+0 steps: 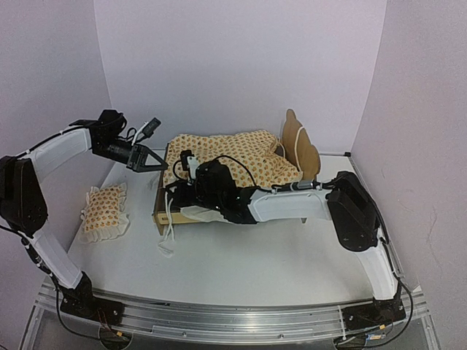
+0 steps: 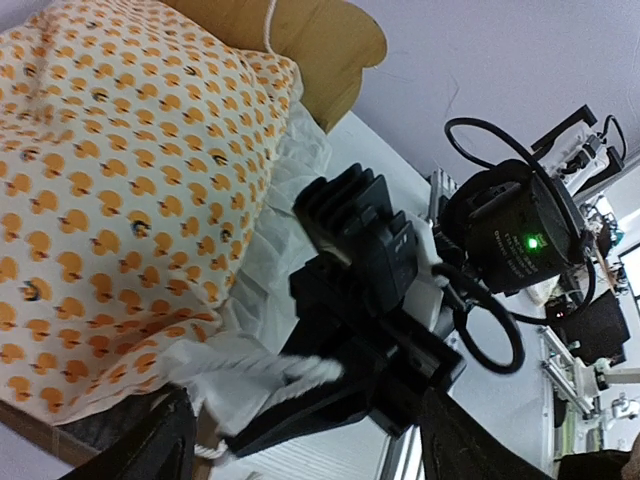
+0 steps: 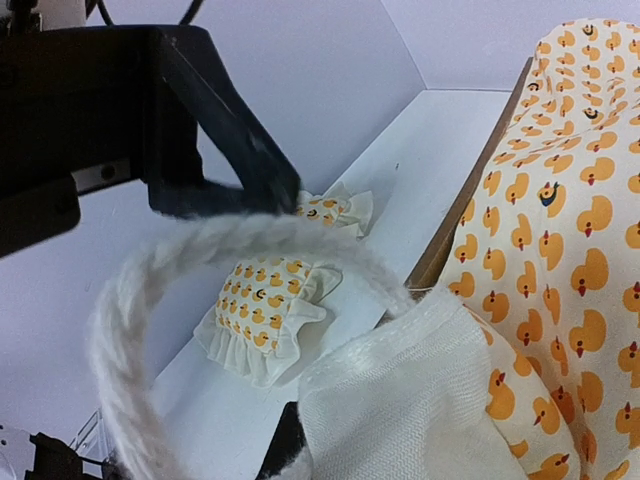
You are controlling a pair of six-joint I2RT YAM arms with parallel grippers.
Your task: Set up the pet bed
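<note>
Snag risk: right gripper (image 2: 290,385) clamped on bedding ruffle (image 3: 400,400), cord loop (image 3: 130,300) beside it. We see left gripper (image 1: 148,160) spread empty nearby; tugging could drag bedding (image 1: 226,157) off frame (image 1: 295,138).

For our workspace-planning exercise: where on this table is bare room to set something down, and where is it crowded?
Free: the wide near strip of table between the near rail and the right arm. Crowded: left of the pet bed, among pillow, left gripper and dangling cord.

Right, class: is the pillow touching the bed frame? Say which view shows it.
Apart. The top view shows a strip of table between the pillow and the bed frame.
</note>
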